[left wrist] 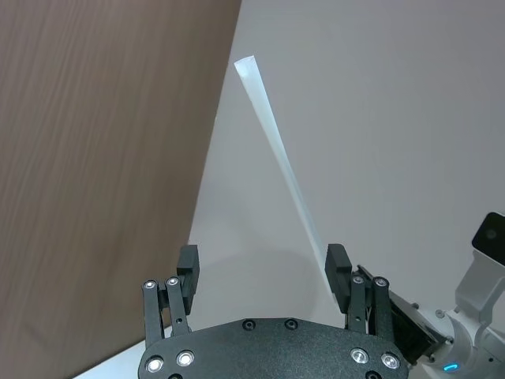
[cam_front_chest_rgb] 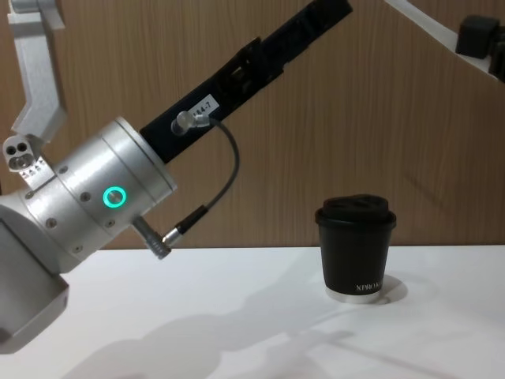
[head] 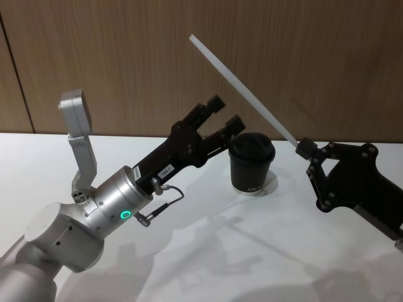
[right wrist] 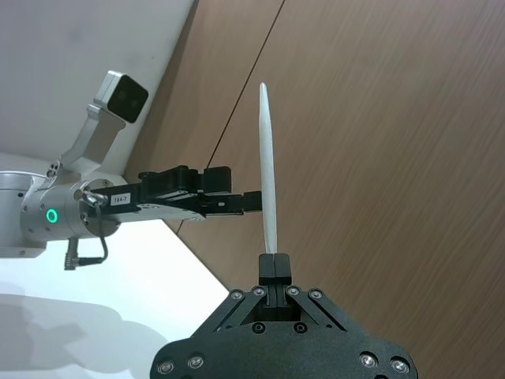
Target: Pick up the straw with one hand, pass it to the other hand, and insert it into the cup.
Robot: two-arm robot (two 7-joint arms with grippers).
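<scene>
one thin white straw (head: 243,89) pinched by right gripper (head: 304,148)

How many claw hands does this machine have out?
2. The long black left gripper, fingers open, hovers left of the black paper cup; the blocky black right gripper, right of it, pinches the white straw.

Left end effector (head: 228,111) reaches forward, raised, fingers spread; right end effector (head: 304,148), also raised, pinches the straw (head: 242,86).
</scene>
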